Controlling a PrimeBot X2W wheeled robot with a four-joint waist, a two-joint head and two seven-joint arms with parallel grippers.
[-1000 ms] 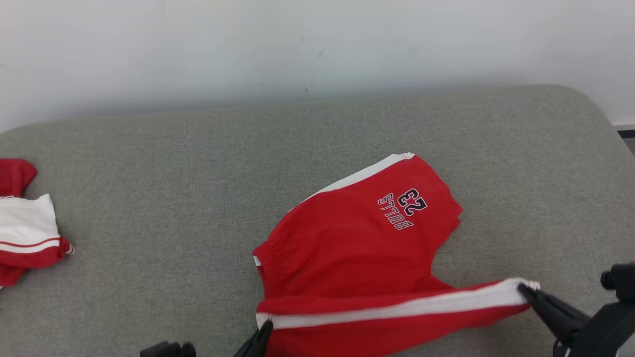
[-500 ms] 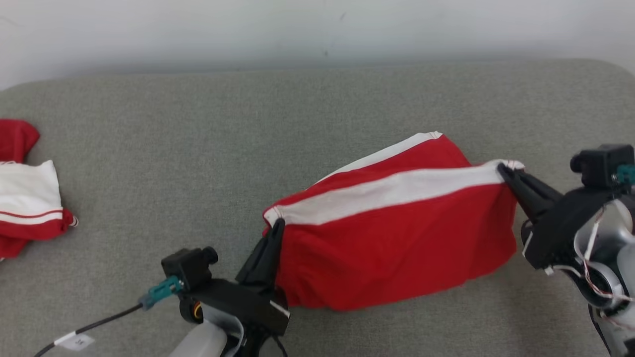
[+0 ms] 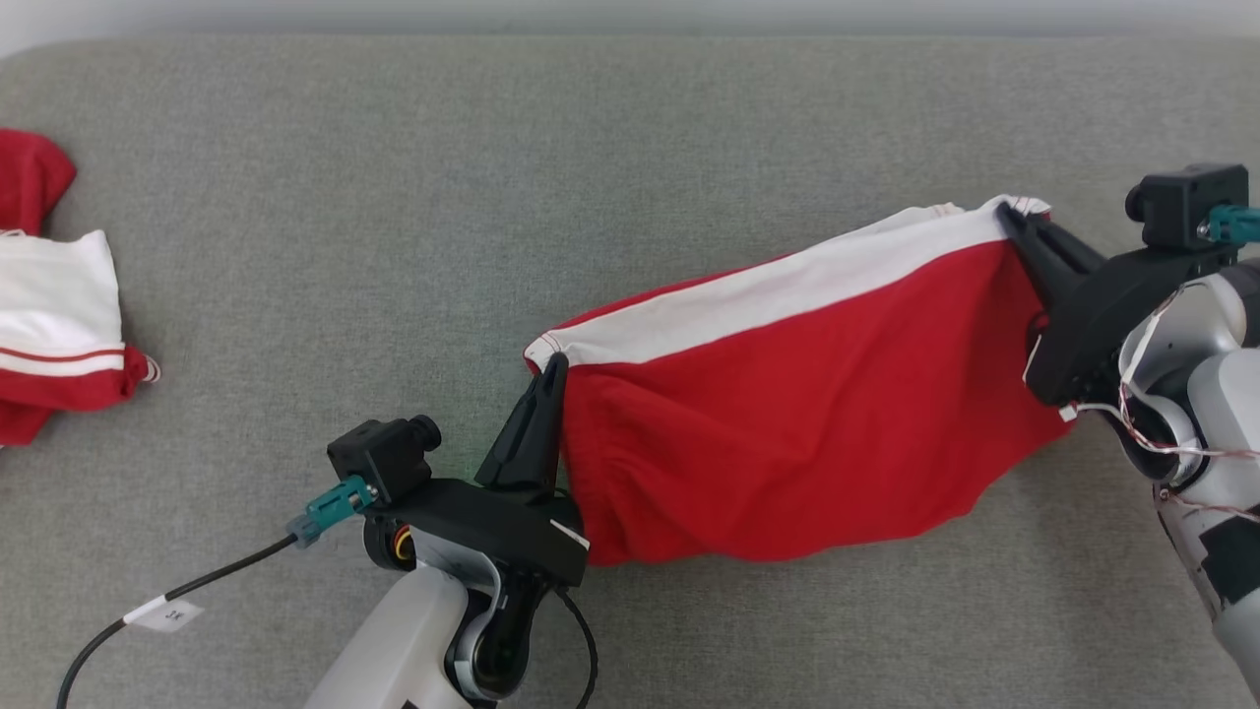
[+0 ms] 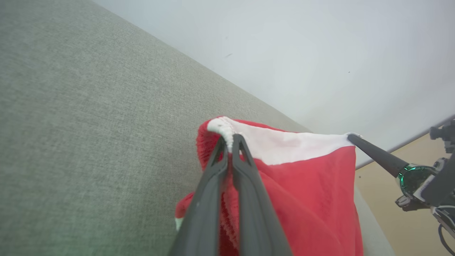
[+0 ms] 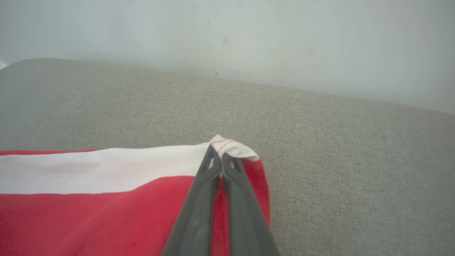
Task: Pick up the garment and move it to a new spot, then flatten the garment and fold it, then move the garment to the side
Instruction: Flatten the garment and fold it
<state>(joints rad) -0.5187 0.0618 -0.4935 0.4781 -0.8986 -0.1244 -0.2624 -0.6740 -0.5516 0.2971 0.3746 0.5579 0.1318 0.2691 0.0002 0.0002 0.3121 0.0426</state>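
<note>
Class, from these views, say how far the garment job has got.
Done: the red garment is picked up, pinched at both ends of its white band by the left end effector and right end effector. In hand: it hangs stretched between them over the grey cushion. Left: finishing the first fold, any further folding, moving aside.

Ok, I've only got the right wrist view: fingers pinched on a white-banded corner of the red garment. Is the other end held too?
Observer: Yes, the left gripper is shut on the opposite corner of the garment.
Operator: Is it lifted clear?
Observer: Not clearly; the red cloth hangs, its lower edge apparently on the grey cushion.
Operator: Anything else there?
Observer: A second red-and-white garment lies at the cushion's far left.
</note>
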